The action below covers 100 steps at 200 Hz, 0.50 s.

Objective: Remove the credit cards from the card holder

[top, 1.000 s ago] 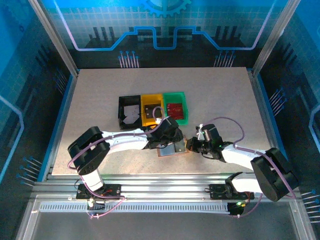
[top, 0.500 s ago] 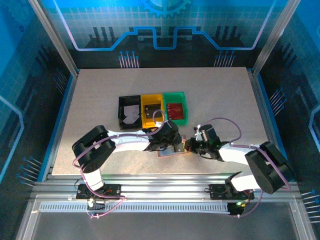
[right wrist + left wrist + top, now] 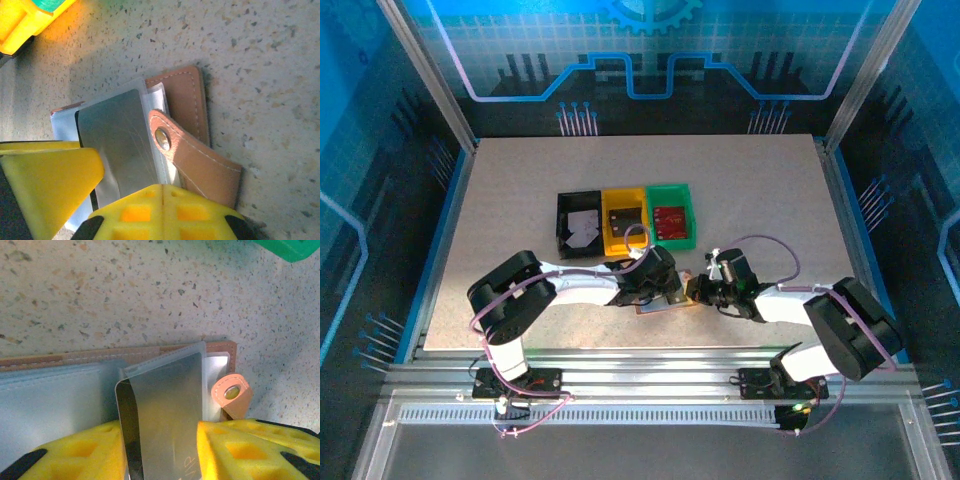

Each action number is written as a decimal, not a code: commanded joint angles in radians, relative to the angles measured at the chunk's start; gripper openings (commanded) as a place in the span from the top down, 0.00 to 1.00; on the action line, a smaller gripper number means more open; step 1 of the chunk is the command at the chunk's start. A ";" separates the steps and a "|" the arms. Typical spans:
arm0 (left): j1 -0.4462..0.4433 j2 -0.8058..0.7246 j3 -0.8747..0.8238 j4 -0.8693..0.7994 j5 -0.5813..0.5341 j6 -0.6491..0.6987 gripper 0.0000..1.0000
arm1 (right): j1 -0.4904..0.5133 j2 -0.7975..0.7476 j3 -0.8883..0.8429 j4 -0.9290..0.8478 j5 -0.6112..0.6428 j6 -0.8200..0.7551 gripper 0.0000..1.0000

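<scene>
1. Since a second ago, the left arm (image 3: pixel 570 283) has lowered its gripper a little, the right gripper has hardly moved, and the left gripper (image 3: pixel 663 290) has narrowed its fingers.
2. The card holder (image 3: pixel 672 304) lies open near the middle of the table's (image 3: pixel 770 200) near edge, between the two grippers.
3. The left gripper (image 3: pixel 159 426) has its fingers a narrow gap apart. One sits at each long edge of a grey credit card (image 3: pixel 165 410) that sticks partway out of a clear sleeve (image 3: pixel 165 356). I cannot tell whether they clamp it.
4. The right gripper (image 3: pixel 699 291) is closed at the holder's right end. The snap strap (image 3: pixel 167 140) runs under its lower finger, and I cannot tell whether it is pinched.
5. Beyond the holder, toward the table's middle, three trays stand in a row: the black tray (image 3: pixel 563 222) holds a white card (image 3: pixel 582 228), the yellow tray (image 3: pixel 610 240) a dark card (image 3: pixel 623 217), and the green tray (image 3: pixel 692 225) a red card (image 3: pixel 669 216).
</scene>
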State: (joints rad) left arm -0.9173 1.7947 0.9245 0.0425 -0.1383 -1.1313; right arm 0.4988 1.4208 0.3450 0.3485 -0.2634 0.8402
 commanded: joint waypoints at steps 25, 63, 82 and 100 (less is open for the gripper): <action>-0.017 0.014 -0.035 0.025 -0.005 -0.026 0.64 | 0.028 0.053 -0.032 0.036 0.013 0.020 1.00; -0.024 -0.014 -0.075 0.052 -0.034 -0.044 0.72 | 0.031 0.059 -0.040 0.044 0.016 0.024 1.00; -0.027 -0.034 -0.100 0.073 -0.051 -0.053 0.75 | 0.031 0.061 -0.042 0.043 0.020 0.024 1.00; -0.033 -0.051 -0.121 0.095 -0.065 -0.057 0.79 | 0.032 0.063 -0.044 0.047 0.020 0.026 1.00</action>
State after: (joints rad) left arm -0.9279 1.7699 0.8467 0.1272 -0.1909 -1.1702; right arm 0.5060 1.4456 0.3260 0.4294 -0.2630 0.8570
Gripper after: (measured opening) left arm 0.225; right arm 0.039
